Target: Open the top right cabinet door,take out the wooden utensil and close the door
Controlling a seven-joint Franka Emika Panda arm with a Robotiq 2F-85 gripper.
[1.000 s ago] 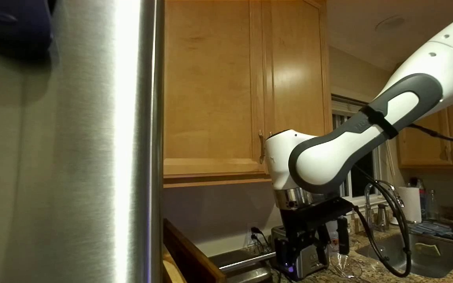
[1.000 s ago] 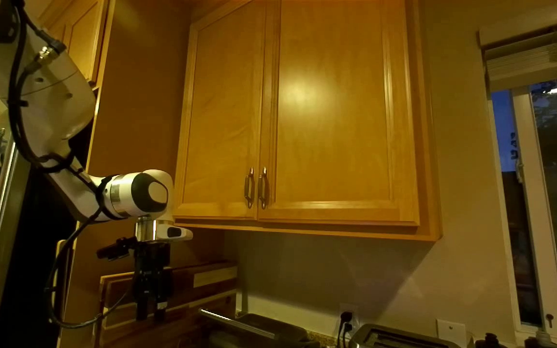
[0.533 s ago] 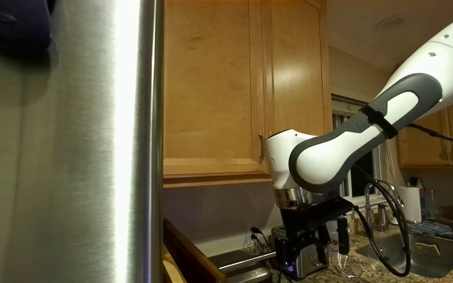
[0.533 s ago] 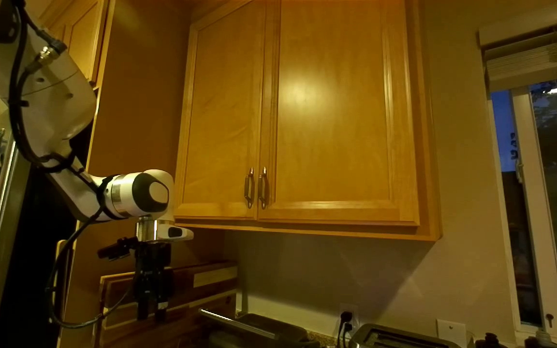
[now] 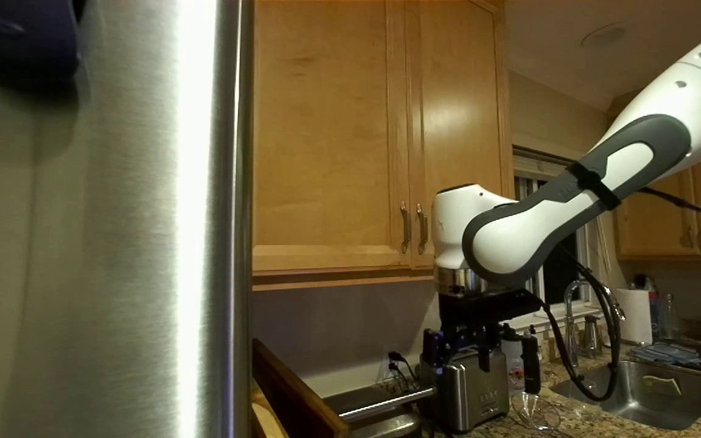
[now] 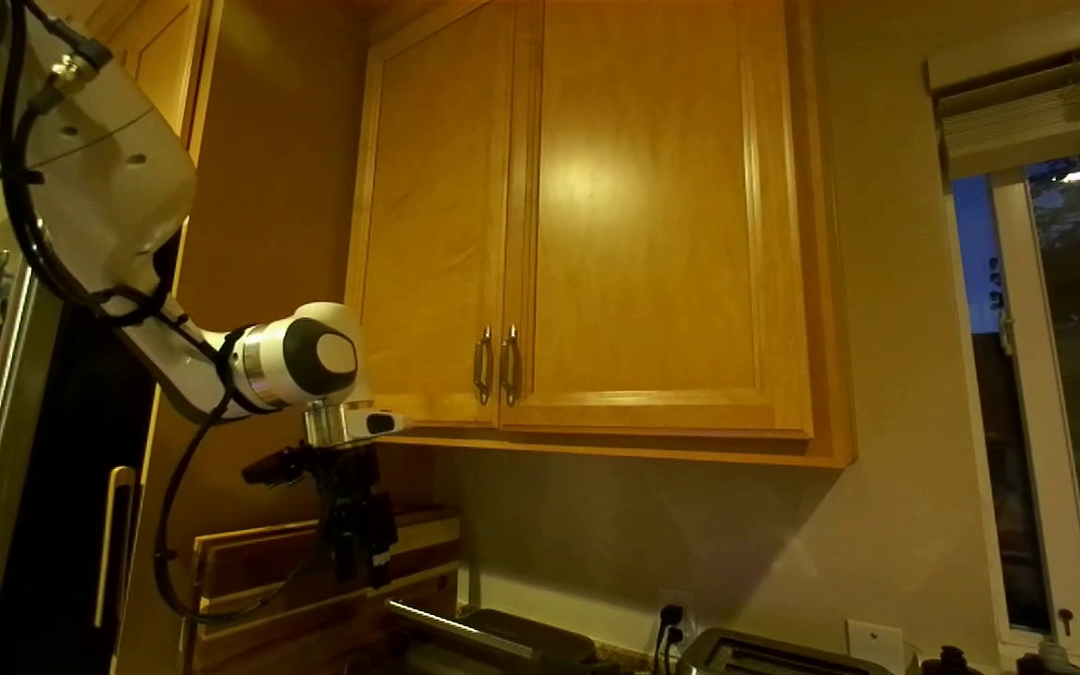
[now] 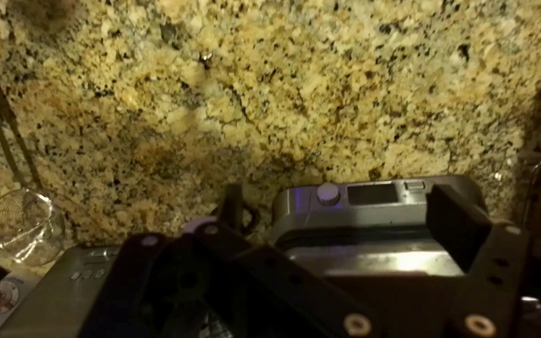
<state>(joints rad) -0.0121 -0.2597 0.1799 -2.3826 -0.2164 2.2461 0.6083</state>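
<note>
Top right cabinet door (image 6: 648, 216) is seen shut, upper centre-right of an exterior frame, lower edge unobstructed there — framed, honey-toned wood. Gripper (image 7: 338, 204) is spread wide, unloaded, above speckled granite (image 7: 298, 89).

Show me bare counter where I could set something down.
In the wrist view, use the broad stretch of granite counter, bordered below by the knobbed steel appliance and at left by the round wire piece. Lower left is crowded: that wire piece, the toaster and a bottle stand close together.
</note>
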